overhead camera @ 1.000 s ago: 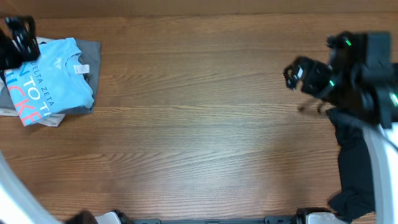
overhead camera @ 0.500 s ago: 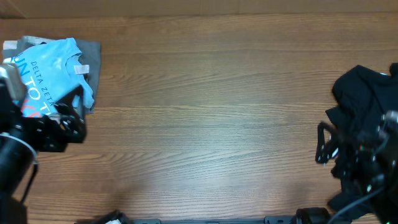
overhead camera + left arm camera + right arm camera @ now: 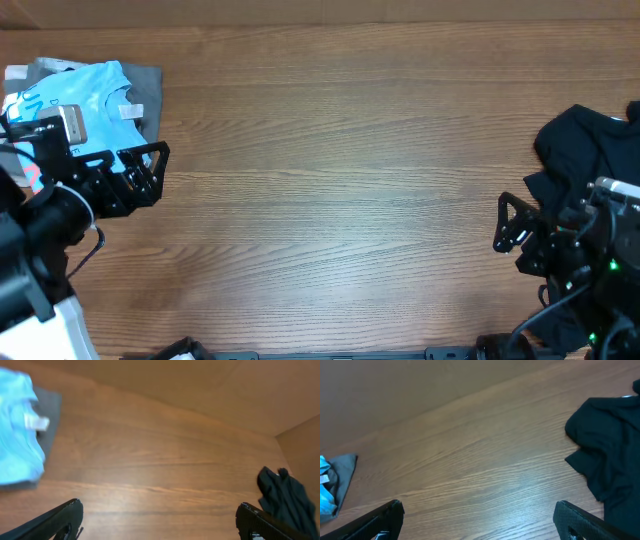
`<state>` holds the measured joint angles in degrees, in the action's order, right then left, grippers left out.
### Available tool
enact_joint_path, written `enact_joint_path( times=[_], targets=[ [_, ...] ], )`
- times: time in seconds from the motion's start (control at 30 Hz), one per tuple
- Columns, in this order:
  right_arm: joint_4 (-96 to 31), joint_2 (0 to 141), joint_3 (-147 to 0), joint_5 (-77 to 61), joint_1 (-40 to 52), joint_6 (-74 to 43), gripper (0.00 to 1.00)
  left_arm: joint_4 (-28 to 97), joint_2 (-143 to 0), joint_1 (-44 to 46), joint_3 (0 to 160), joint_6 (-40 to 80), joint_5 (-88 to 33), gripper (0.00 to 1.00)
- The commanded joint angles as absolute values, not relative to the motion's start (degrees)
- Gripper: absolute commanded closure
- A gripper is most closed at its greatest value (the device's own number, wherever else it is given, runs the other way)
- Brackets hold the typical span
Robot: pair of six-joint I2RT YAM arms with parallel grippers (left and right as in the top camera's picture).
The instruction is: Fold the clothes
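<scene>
Wood table bears folded blue T-shirt and rumpled black garment.

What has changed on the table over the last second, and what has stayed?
The left pincer swung off the blue T-shirt, nearer and inward; the right pincer drew back toward the robot's side. Both are open, holding nothing. The T-shirt stayed put; so, as far as shows, did the black garment.

The T-shirt is light blue, with multicoloured lettering and a small white label. The cloth beside it is plain grey. The other garment is solid black. The table is warm brown, streaked with wood grain. My left gripper and right gripper are black.
</scene>
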<state>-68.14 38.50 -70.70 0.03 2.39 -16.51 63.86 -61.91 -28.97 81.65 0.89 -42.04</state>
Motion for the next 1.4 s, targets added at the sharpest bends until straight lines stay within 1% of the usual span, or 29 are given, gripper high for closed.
enact_joint_path(
  times=[0.0,0.53,0.63,0.7,0.8,1.0,1.23,1.37],
  targets=[
    [-67.7,39.9,-70.1,0.6,2.7,-16.5,0.0,63.9,-65.3,-29.2,80.8,2.4,-43.2,0.0],
    [-63.0,46.3,-70.1,1.0,2.6,-16.5,0.0,63.8,-84.0,-29.2,80.8,2.5,-43.0,0.0],
    [-61.9,46.7,-70.1,1.5,2.6,-16.5,0.0,66.1,-86.5,-29.3,80.8,4.1,-43.4,0.0],
    [-61.5,46.7,-70.1,2.1,2.6,-16.5,0.0,65.5,-87.4,-29.7,80.8,5.1,-46.0,0.0],
    [-60.6,46.6,-70.1,2.5,2.5,-16.5,0.0,65.3,-87.1,-30.2,80.8,5.2,-46.1,0.0],
    [-60.2,46.6,-70.1,3.2,2.5,-16.3,0.0,66.9,-79.2,-31.8,80.9,1.1,-42.3,0.0],
    [-60.1,46.7,-70.1,5.7,2.6,-16.3,0.0,70.5,-59.9,-31.9,80.9,-4.2,-33.7,0.0],
    [-58.9,46.7,-70.1,6.0,2.6,-16.3,0.0,72.2,-49.3,-31.9,80.9,-4.3,-27.6,0.0]
  ],
)
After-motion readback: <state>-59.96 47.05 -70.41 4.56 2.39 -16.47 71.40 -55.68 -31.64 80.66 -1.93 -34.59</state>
